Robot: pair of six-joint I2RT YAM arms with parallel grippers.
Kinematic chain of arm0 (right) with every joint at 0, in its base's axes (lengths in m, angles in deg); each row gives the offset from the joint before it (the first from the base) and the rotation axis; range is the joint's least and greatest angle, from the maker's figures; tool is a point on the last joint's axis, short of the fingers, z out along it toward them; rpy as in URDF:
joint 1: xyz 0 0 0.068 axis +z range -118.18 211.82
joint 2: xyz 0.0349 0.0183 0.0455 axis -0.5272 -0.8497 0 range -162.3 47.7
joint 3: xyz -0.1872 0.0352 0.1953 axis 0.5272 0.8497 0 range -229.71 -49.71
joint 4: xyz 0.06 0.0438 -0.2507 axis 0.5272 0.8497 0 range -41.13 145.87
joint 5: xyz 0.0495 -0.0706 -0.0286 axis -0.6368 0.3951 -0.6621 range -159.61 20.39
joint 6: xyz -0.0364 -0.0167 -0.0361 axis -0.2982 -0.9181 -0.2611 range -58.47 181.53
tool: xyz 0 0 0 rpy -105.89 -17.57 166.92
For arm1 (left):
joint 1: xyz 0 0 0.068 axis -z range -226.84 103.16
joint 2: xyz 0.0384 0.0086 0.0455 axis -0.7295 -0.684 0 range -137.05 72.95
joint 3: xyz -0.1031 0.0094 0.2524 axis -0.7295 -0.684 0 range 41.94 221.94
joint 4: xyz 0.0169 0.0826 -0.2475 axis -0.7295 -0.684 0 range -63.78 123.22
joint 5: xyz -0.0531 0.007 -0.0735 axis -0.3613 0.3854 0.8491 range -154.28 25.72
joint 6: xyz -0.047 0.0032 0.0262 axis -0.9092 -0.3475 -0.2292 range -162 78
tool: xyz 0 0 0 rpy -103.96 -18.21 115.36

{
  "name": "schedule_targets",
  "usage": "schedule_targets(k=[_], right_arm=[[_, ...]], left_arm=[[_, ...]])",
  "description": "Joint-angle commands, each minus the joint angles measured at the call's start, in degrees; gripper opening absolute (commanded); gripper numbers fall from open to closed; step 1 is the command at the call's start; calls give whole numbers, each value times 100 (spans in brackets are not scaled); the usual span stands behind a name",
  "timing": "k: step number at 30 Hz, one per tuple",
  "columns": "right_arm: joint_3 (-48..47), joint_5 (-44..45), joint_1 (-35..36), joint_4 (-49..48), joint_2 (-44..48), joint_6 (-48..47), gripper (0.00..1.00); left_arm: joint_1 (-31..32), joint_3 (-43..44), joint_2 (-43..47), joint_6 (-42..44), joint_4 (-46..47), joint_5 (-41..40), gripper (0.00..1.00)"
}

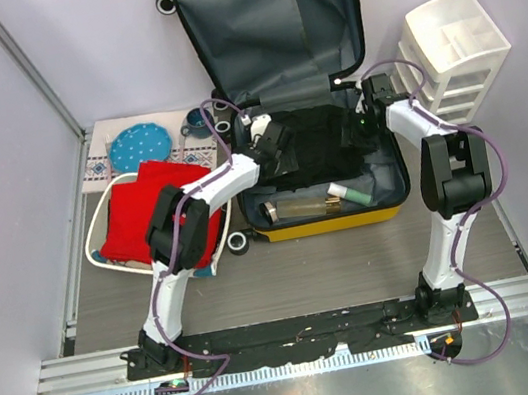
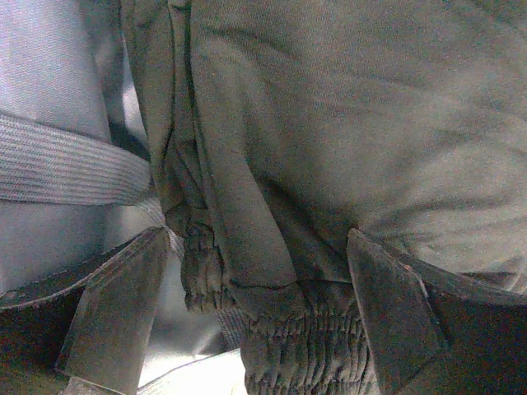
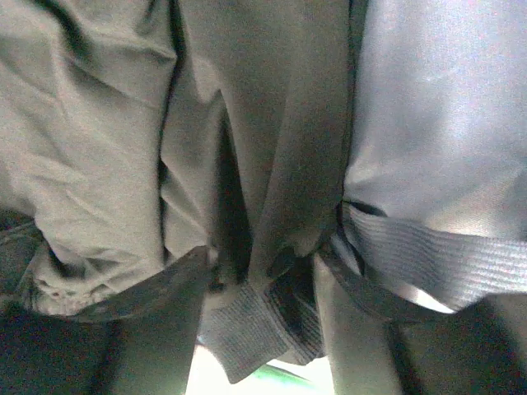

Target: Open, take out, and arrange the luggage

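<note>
If lifted with left fingers (image 2: 115, 313) wide astride the cuff (image 2: 280, 346) and right fingers (image 3: 156, 329) narrow, grip unconfirmed, expect garment (image 1: 314, 143) slipping or snagging strap (image 3: 428, 263).

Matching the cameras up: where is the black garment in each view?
Top external: the black garment lies mid-frame, in the open luggage.
Left wrist: it fills the centre and right.
Right wrist: it fills the left and centre.
Shared landmark: grey lining.
</note>
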Motion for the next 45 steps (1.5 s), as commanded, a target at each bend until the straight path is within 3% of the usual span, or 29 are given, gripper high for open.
schedule_targets(k=[1, 2, 12, 20, 23, 26, 28, 34, 36, 39, 45], right_arm=[[-211, 25, -39, 186, -82, -15, 78], [-220, 33, -22, 186, -135, -6, 85], [-89, -292, 198, 590, -259, 108, 88], [176, 7, 207, 423, -583, 213, 88], [96, -160, 216, 309, -610, 205, 81], [26, -371, 216, 309, -549, 161, 66], [8, -519, 216, 274, -505, 143, 52], [70, -942, 207, 133, -355, 231, 14], [44, -1091, 207, 80, -294, 240, 1], [-79, -1179, 207, 10, -119, 187, 1], [-203, -1197, 216, -156, 417, 169, 1]], left_arm=[[-4, 4, -96, -291, 57, 264, 91], [-4, 4, -114, -291, 75, 300, 91], [-4, 92, -202, -203, 57, 248, 89], [-4, 39, -307, -221, 180, 502, 89], [-4, 48, -412, -291, 233, 713, 89], [-12, -14, -483, -379, 373, 924, 88], [-4, -14, -509, -414, 435, 1029, 81], [-39, -348, -307, -406, 1261, 1478, 46], [-48, -234, -299, -300, 1288, 1496, 30], [-48, -102, -150, 60, 1288, 1408, 1], [-100, 47, 255, 666, 1367, 1443, 0]])
